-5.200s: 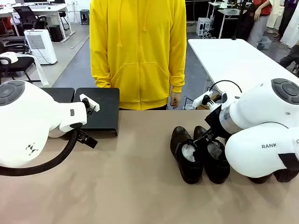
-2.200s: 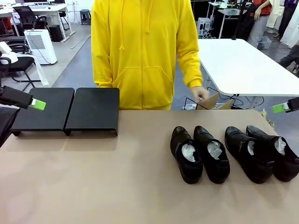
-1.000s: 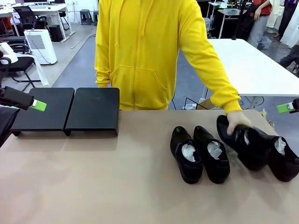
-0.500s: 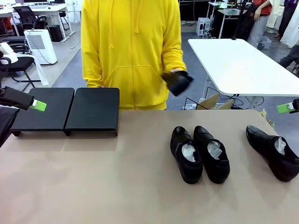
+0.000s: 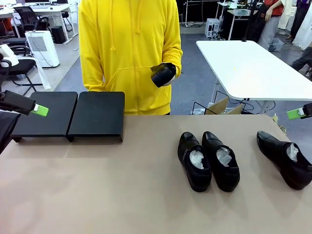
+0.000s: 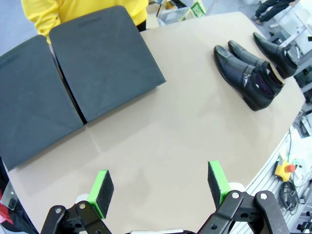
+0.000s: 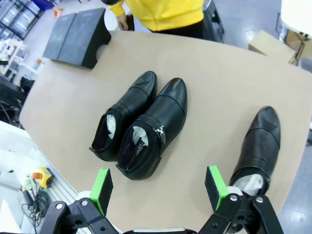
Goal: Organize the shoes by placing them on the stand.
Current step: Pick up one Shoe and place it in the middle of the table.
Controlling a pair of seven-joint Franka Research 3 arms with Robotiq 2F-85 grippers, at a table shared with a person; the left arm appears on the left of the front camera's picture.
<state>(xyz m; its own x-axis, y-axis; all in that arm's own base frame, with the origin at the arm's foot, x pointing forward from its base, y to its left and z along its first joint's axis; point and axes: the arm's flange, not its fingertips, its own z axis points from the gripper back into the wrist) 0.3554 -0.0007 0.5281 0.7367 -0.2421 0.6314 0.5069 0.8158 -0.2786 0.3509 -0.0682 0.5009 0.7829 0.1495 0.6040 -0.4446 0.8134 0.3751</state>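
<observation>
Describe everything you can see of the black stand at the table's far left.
The low matte-black stand is two flat rectangular panels side by side, split by a narrow seam, with rounded corners and a front edge that turns down. A short leg shows under its left end. It looks like smooth metal or plastic, unclear which. It sits on the tan table, at the far edge on the robot's left, touching nothing else. Both tops are bare.

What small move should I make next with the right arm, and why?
Probably lower the right gripper toward the lone shoe. Its jaws are open, that shoe lies nearest it, and the person's hand holds another shoe well away, nearer the stand.
</observation>
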